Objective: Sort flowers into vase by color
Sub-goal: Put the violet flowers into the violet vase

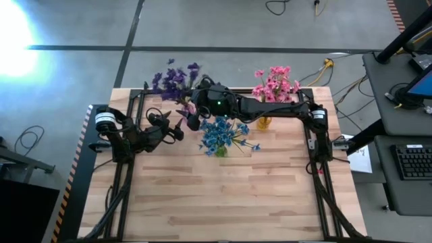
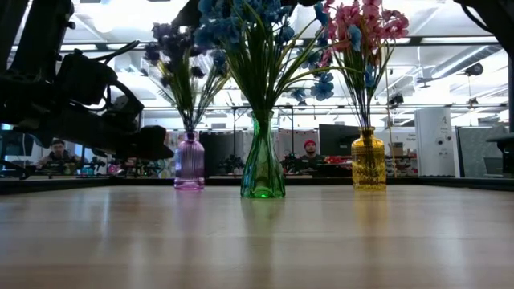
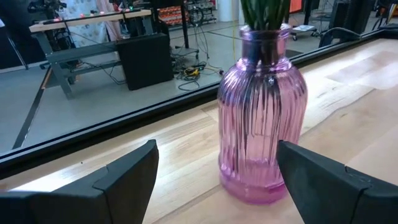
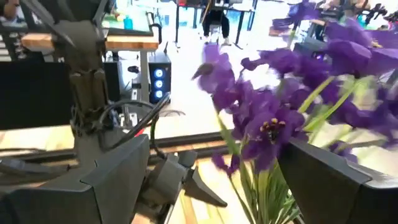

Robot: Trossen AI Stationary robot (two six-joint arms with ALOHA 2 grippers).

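Three glass vases stand in a row near the table's far edge. The purple vase (image 2: pixel 189 163) holds purple flowers (image 1: pixel 175 79), the green vase (image 2: pixel 263 170) blue flowers (image 1: pixel 223 133), and the yellow vase (image 2: pixel 369 163) pink flowers (image 1: pixel 275 84). My right gripper (image 4: pixel 217 142) is open, high up and level, with the purple blossoms (image 4: pixel 277 118) just ahead of its fingers. In the high view the right gripper (image 1: pixel 192 118) sits between the purple and blue bunches. My left gripper (image 3: pixel 216 149) is open and low at the table's left, facing the purple vase (image 3: pixel 261 118) without touching it.
The near half of the wooden table (image 1: pixel 223 196) is bare board. A black frame rail (image 3: pixel 124 118) runs along the far edge behind the vases. A side desk with a keyboard (image 1: pixel 412 162) stands off the table's right. People sit in the room beyond (image 2: pixel 309 148).
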